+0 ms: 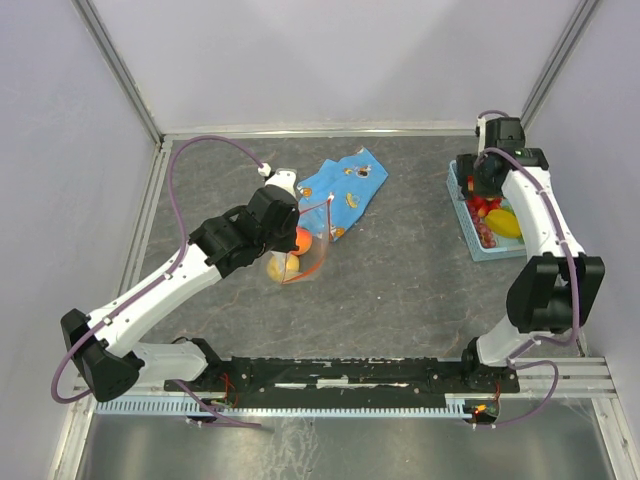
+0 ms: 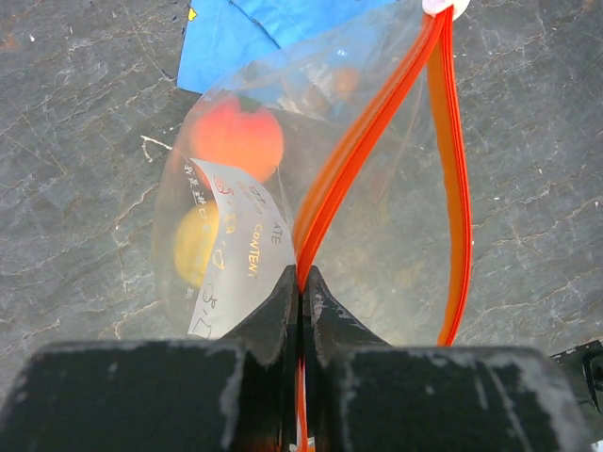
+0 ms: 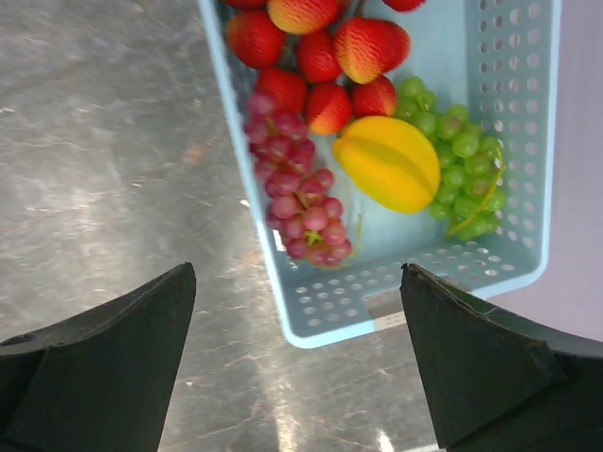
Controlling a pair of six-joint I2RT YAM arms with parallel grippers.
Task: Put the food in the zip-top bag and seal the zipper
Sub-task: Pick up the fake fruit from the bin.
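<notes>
my left tool (image 2: 301, 279) has its two fingers pressed together, clamped on the near end of the zipper (image 2: 366, 155), the red-orange strip of the zip-top bag (image 2: 386, 254). from that pinch one track runs to the far end, where it meets the other, which lies well to the right of the pinch, so the mouth gapes open. the clear bag hangs crinkled to the left of the strip, with a white written label (image 2: 236, 250) on its near side. inside it lie a pale yellow fruit (image 2: 196, 243) closer to me and a round orange fruit (image 2: 236, 139) just beyond it. past the bag, a blue cloth (image 2: 240, 38) lies on the grey stone-patterned surface (image 2: 75, 188), its near corner touching or under the bag's far edge.

my right tool (image 3: 297, 282) has its fingers spread wide apart and holds nothing, above the far left part of the light-blue basket (image 3: 528, 141) at the right side of the surface, well apart from the bag. in the basket, nearest me, lies a purple grape bunch (image 3: 297, 193) along the left wall, a yellow pointed fruit (image 3: 388, 162) beside it in the middle, and green grapes (image 3: 464, 155) to its right. the red strawberries (image 3: 325, 56) crowd the far part.
</notes>
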